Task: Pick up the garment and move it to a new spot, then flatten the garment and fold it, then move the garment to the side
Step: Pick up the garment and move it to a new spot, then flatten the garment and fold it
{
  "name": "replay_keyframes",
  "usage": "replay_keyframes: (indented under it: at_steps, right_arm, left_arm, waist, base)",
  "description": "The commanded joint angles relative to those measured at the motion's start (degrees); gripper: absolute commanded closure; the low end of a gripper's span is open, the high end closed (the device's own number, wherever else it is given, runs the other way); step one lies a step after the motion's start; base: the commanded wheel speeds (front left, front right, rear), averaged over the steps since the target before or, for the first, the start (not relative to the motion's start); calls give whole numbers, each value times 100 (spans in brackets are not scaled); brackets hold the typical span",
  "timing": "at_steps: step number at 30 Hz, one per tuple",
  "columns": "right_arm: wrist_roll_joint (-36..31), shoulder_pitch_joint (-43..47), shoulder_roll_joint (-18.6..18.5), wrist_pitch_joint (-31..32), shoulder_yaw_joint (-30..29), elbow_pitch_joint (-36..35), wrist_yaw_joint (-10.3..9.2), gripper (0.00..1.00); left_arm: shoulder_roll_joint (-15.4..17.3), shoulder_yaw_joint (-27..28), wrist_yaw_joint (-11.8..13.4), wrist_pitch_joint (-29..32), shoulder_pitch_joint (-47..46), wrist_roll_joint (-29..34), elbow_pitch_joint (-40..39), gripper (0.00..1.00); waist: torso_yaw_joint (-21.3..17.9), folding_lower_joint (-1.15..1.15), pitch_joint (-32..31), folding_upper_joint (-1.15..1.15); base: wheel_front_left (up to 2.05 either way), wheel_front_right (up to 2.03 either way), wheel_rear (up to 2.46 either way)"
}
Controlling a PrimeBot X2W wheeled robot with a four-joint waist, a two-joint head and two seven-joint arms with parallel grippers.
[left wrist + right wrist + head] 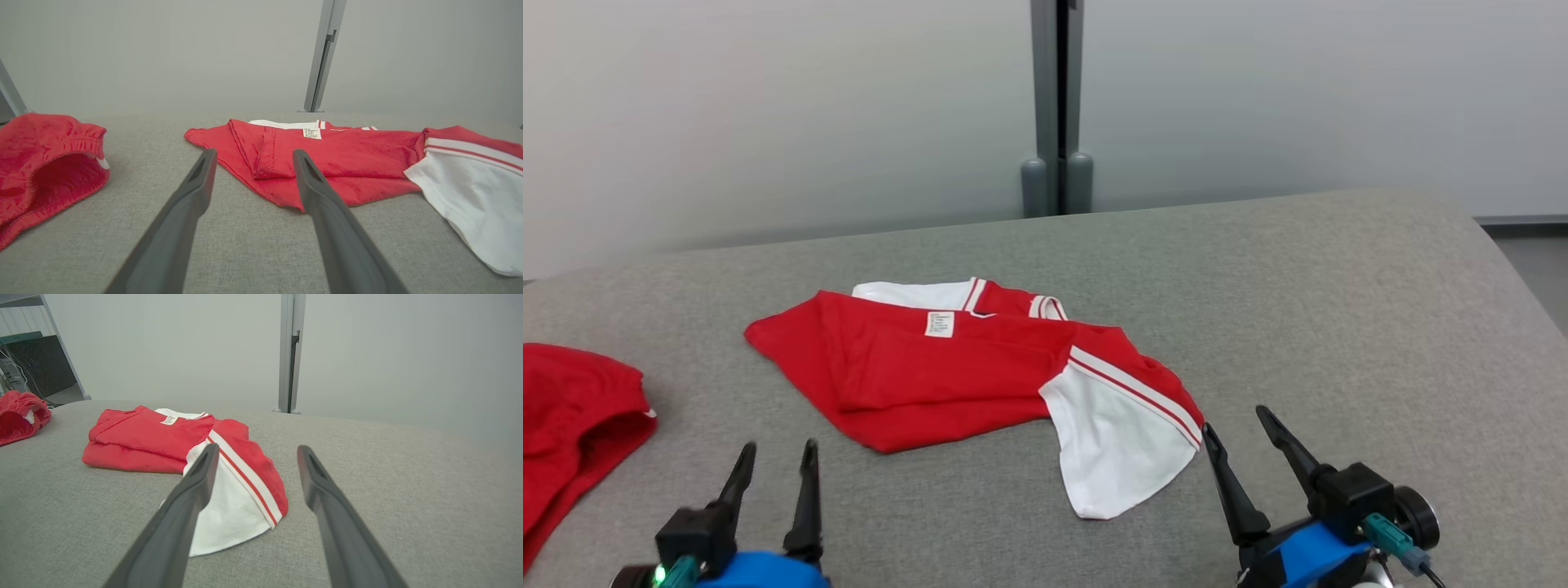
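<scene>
While your left gripper point(778, 447), lower left, and right gripper point(1233, 420), lower right, hold their fingers spread and empty, the garment point(947, 367) lies loosely folded mid-frame on the grey worktop point(1339, 327). Soft, light and limp, it'll probably sag when lifted, so pinch opposite ends: red corner point(768, 335), white sleeve point(1111, 457).

Looks like a lab or test room: pale partition panels point(768, 106) joined by a grey metal post point(1058, 98), fabric-covered grey worktop point(1298, 286), cabled dark equipment point(41, 363) behind a rack upright.
</scene>
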Motion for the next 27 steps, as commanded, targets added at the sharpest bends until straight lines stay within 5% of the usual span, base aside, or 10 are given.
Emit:
replay_keyframes:
  at_steps: [1,12,27]
  right_arm:
    - [60,151,-26,-2,-32,43,-1,0]
    - [1,253,-26,-1,25,271,-1,0]
    - [56,-350,-28,-2,858,1644,-1,0]
  left_arm:
    - [-74,195,-23,-16,192,99,-27,0]
    - [-447,855,-139,-17,507,453,23,0]
    - [-317,539,-181,-16,271,329,177,0]
  waist:
    - [102,1,-24,0]
    - [425,1,-29,0]
    - [1046,1,420,0]
  base:
    - [0,0,0]
    - [0,0,0]
    - [0,0,0]
